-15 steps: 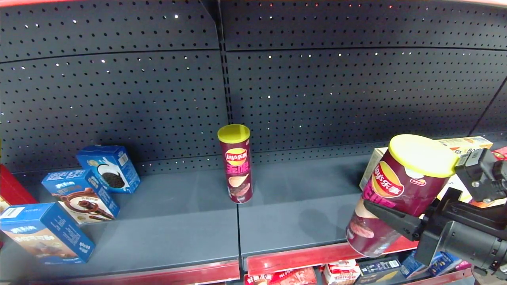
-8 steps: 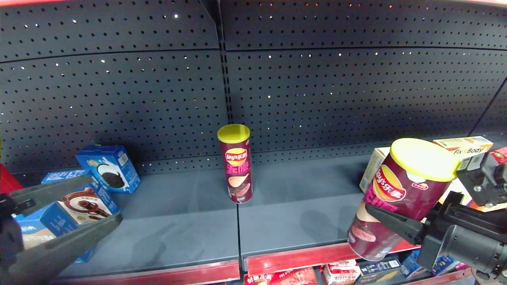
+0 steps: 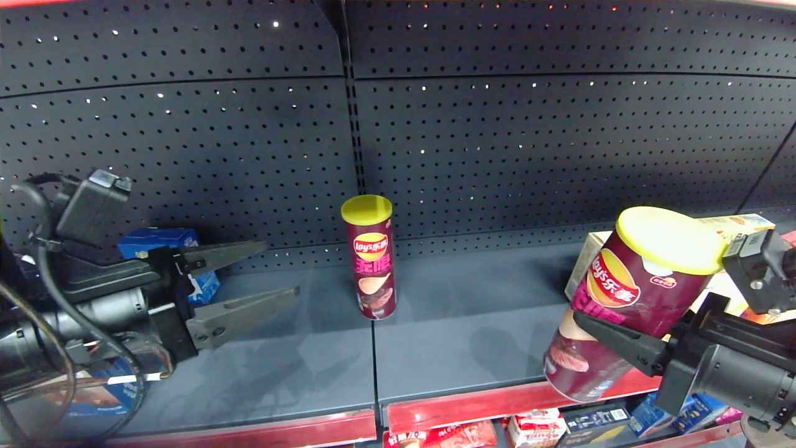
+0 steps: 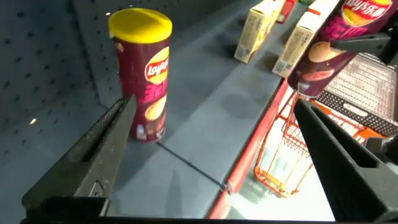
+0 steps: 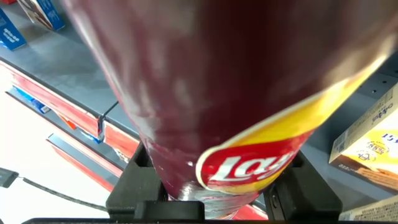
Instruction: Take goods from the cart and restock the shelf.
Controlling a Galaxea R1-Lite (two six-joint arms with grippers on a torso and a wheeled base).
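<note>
A maroon chip can with a yellow lid [image 3: 369, 256] stands upright at the back middle of the grey shelf [image 3: 472, 323]. My left gripper [image 3: 282, 267] hovers open to its left, fingers pointing at it with a gap between. In the left wrist view the same can [image 4: 143, 74] stands just beyond the gripper [image 4: 214, 102]. My right gripper [image 3: 612, 330] is shut on a second, tilted chip can [image 3: 628, 298] at the shelf's front right edge. That held can [image 5: 217, 93] is close up in the right wrist view.
Blue biscuit boxes [image 3: 155, 239] stand at the shelf's left, partly hidden behind my left arm. Pale boxes [image 3: 734, 224] stand at the right behind the held can. A red price rail [image 3: 485, 401] edges the shelf; an orange wire cart [image 4: 286, 162] stands below.
My left arm has come in from the lower left and moved rightward toward the standing can, fingers open. The right gripper with its can has barely shifted.
</note>
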